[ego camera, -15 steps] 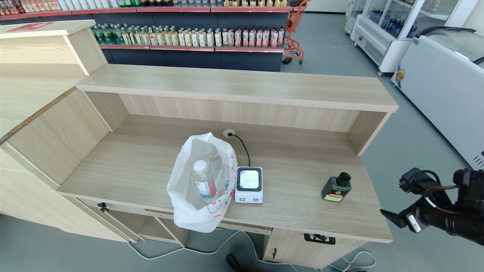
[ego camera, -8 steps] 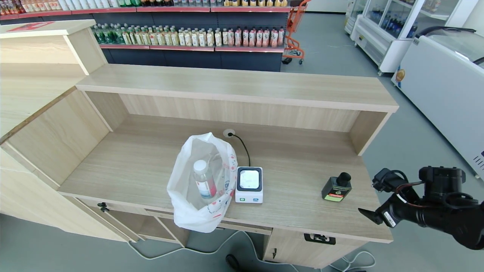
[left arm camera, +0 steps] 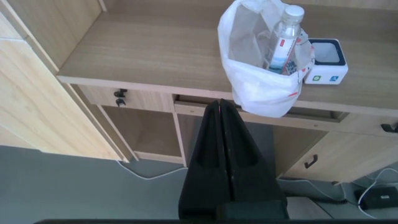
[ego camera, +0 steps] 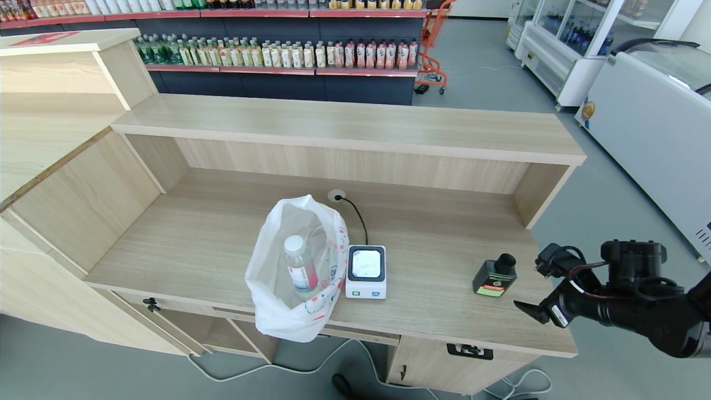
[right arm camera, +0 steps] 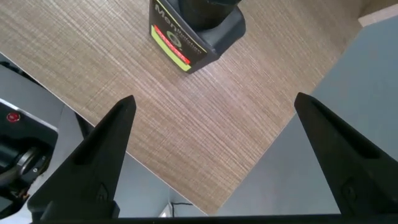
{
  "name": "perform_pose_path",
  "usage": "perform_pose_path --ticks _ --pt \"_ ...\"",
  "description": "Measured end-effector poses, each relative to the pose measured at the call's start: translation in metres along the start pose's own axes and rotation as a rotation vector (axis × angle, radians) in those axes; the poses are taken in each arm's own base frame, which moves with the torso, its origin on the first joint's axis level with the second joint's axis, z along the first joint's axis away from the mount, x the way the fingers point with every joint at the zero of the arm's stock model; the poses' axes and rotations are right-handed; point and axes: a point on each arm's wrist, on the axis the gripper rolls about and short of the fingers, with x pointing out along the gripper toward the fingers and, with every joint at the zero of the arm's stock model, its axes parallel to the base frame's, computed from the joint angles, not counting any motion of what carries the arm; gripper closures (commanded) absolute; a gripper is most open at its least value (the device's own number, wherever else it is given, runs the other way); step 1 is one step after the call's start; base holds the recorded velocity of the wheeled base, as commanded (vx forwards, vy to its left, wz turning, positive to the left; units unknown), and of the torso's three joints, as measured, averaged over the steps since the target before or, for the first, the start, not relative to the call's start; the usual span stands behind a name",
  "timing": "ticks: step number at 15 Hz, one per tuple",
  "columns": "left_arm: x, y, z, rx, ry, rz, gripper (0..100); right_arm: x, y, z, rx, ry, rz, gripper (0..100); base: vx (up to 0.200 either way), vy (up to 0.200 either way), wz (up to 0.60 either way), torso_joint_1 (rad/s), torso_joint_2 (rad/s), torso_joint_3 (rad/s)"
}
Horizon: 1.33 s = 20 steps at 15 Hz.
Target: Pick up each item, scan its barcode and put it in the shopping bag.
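A small dark bottle (ego camera: 494, 275) with a black cap and a green-and-red label stands near the right end of the wooden counter (ego camera: 433, 233). My right gripper (ego camera: 528, 284) hovers open just to its right, over the counter's right end. In the right wrist view the dark bottle (right arm camera: 196, 28) lies a little beyond the wide-spread right gripper (right arm camera: 214, 109). A white shopping bag (ego camera: 266, 289) sits at the counter's front with a clear water bottle (ego camera: 300, 265) in it, beside the white scanner (ego camera: 366, 271). My left gripper (left arm camera: 222, 104) is shut and empty, held high in front of the bag (left arm camera: 255, 93).
A black cable (ego camera: 355, 216) runs from the scanner to a hole at the back. A raised ledge (ego camera: 344, 125) walls the counter's back and sides. Drawers and a cupboard (left arm camera: 143, 124) sit under the front edge. White freezers (ego camera: 650, 122) stand on the floor at right.
My right arm has moved left, bringing its open gripper from beyond the counter's right end to just beside the dark bottle. Bag, scanner and bottle have stayed put.
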Motion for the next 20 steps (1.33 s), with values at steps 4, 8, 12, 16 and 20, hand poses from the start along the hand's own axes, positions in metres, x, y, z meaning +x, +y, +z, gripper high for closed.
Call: perform_pose_path --ticks 4,8,12,16,20 --pt "0.000 0.000 0.000 0.000 0.000 0.000 100 -0.017 0.002 0.003 0.006 -0.043 0.026 0 0.000 0.000 0.00 0.000 0.00 0.000" --pt "0.000 0.000 0.000 0.000 0.000 0.000 100 -0.060 0.000 0.008 0.065 -0.109 -0.001 0 0.000 0.000 0.00 0.000 0.00 0.000" --pt "0.000 0.000 0.000 0.000 0.000 0.000 100 -0.106 -0.005 0.000 0.200 -0.119 -0.112 0 0.000 0.000 0.00 0.000 0.00 0.000" --pt "0.000 0.000 0.000 0.000 0.000 0.000 100 -0.125 -0.010 -0.016 0.250 -0.083 -0.188 0 0.000 0.000 0.00 0.000 0.00 0.000" --pt "0.000 0.000 0.000 0.000 0.000 0.000 100 -0.127 -0.007 -0.020 0.259 -0.067 -0.192 0 0.000 0.000 0.00 0.000 0.00 0.000"
